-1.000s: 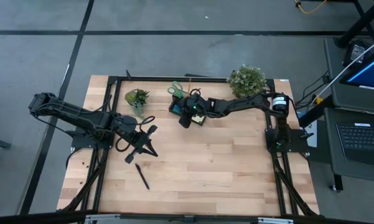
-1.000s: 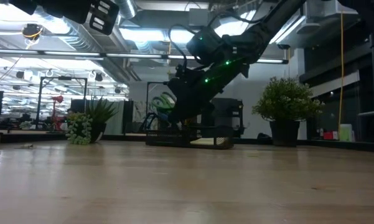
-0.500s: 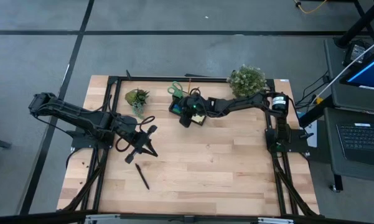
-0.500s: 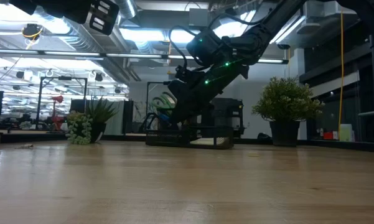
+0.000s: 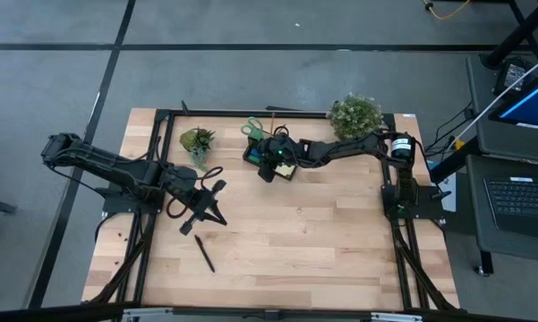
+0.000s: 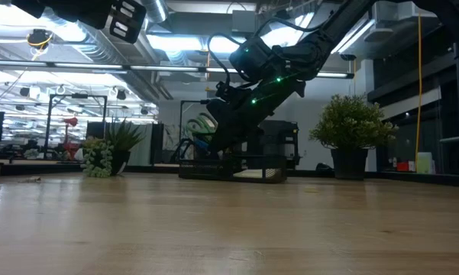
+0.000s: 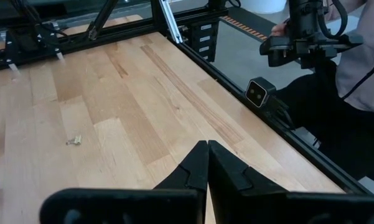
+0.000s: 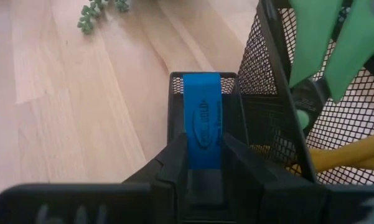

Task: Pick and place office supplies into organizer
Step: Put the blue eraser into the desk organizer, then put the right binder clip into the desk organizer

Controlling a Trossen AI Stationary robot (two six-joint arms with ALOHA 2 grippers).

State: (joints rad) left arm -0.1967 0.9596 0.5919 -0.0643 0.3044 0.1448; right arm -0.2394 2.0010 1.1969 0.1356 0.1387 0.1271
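The left tool (image 5: 217, 215) is pressed together and empty, hanging over the worktop (image 5: 322, 241) near a black pen (image 5: 203, 252). The right tool (image 8: 202, 163) is part open around a blue piece (image 8: 201, 118), its long axis pointing into the organizer (image 8: 261, 118) directly ahead.

Left gripper (image 7: 206, 163) fingers pressed together — right gripper (image 8: 202, 163) fingers part open.

Pale wooden table (image 5: 322, 241) with black pen (image 5: 204, 253), mesh organizer (image 5: 282, 168), two potted plants (image 5: 355, 116).
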